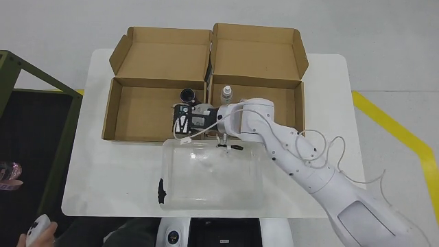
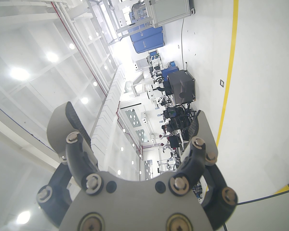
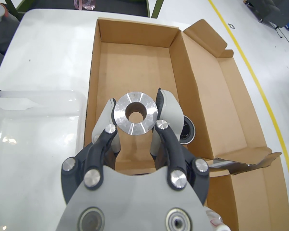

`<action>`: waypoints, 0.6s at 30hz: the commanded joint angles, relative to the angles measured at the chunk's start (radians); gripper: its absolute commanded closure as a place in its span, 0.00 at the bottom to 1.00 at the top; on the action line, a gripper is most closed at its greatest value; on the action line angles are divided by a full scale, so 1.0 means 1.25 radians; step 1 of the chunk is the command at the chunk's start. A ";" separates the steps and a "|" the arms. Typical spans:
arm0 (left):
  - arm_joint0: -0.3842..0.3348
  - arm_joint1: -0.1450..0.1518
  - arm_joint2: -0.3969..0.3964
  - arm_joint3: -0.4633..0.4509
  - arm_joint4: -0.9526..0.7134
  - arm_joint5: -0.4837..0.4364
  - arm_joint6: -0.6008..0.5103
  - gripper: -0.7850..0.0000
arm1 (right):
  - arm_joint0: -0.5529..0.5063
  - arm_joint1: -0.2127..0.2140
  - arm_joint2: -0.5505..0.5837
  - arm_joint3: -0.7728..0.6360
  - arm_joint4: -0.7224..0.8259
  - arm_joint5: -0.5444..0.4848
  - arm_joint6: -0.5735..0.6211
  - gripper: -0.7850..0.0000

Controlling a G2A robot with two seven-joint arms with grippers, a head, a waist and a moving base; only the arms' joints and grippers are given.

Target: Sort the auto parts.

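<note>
From the top view, the right arm (image 1: 274,134) lies across the desk (image 1: 322,75) to the left box (image 1: 137,113). Its jaws are over that box's near right corner, just beside the clear tub (image 1: 212,178). A dark ring (image 1: 187,95) sits in the same box by the far wall, and a pale part (image 1: 226,94) stands in the right box (image 1: 288,103).

The left wrist view shows the left jaws spread wide with nothing between them, pointing off into the room (idle, by the look of it).

In the right wrist view, the right jaws are clamped on a metal ring (image 3: 121,118), flat face towards the camera. Bare cardboard shows through its hole and the dark ring is just beside one finger. How high the metal ring hangs above the box floor I cannot tell.

The step in hand looks like the drop-off into the left box. The next move probably calls for lowering a little and opening the jaws, staying clear of the dark ring and the near wall.
</note>
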 commanded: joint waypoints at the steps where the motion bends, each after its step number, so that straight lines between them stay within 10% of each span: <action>1: 0.000 0.000 0.000 0.000 0.000 0.000 0.000 0.00 | 0.011 -0.006 -0.010 0.019 0.004 0.000 0.011 1.00; 18: 0.000 0.000 0.000 0.000 0.000 0.000 0.000 0.00 | 0.083 -0.062 -0.086 0.157 0.004 0.006 0.058 1.00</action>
